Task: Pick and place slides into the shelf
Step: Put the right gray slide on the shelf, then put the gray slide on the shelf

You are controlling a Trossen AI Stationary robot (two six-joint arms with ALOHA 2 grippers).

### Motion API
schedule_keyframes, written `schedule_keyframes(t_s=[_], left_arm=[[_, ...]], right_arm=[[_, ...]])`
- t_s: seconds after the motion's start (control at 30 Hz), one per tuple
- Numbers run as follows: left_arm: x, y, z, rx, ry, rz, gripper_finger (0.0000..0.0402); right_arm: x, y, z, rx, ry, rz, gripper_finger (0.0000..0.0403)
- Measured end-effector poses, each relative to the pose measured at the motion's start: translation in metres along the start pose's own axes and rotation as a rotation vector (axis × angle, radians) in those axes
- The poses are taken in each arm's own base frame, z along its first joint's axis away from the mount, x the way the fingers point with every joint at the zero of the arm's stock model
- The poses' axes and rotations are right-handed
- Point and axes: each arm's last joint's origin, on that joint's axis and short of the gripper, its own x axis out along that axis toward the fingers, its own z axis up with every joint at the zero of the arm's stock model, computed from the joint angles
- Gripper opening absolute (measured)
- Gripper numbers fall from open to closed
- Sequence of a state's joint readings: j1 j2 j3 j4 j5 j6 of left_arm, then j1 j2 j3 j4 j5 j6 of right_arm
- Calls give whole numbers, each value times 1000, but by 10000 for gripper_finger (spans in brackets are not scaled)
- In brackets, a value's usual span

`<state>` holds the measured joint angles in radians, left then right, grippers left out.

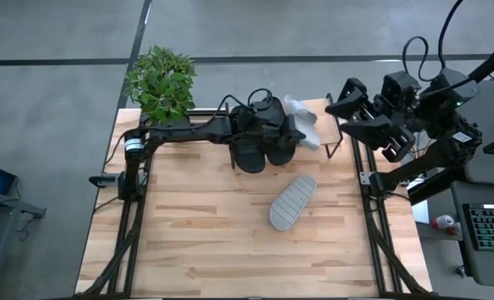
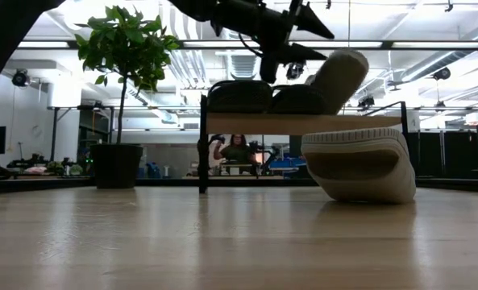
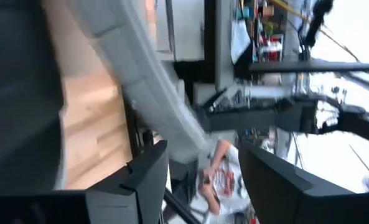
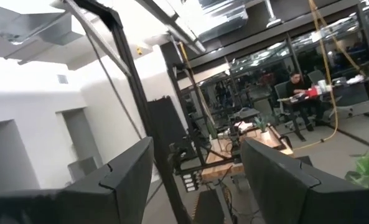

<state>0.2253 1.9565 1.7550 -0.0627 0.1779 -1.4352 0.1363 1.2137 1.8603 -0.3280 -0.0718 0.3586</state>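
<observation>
— What is lying nearest on the big wooden table [image 1: 188, 242]?

— One pale slide [image 1: 293, 201] is lying there with its sole up, in front of the shelf and a bit to the right.

— And behind it?

— The shelf [image 2: 303, 123] is standing at the far edge of the table. Two black slides [image 1: 263, 150] are sitting side by side on its plank. The other pale slide [image 1: 303, 125] is leaning tilted at their right.

— Where is the left gripper [image 1: 281, 125]?

— It is hanging over the black slides. Its fingers [image 3: 144, 180] are standing apart, and it is holding nothing.

— And the right gripper [image 1: 334, 107]?

— It is waiting up high past the right end of the shelf. Its fingers [image 4: 131, 171] are standing apart too, with nothing between them.

— What is far left?

— A green plant [image 1: 161, 82] is standing on the table, at its far edge.
</observation>
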Motion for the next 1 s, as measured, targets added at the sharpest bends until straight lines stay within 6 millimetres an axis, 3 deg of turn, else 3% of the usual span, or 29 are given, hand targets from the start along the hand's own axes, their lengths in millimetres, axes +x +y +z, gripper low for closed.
schedule_keyframes(t_s=[0.67, 0.87, 1.0], left_arm=[[-4, -6, -8, 9, 268, -56, 180], [-11, -21, -14, 89, 331, -132, 180], [-25, -36, -18, 217, 318, -182, 180]], right_arm=[[-10, 0, -4, 59, 83, -18, 231], [-16, -5, -15, 91, 195, -130, 230], [-21, -7, -19, 104, 224, -187, 230]])
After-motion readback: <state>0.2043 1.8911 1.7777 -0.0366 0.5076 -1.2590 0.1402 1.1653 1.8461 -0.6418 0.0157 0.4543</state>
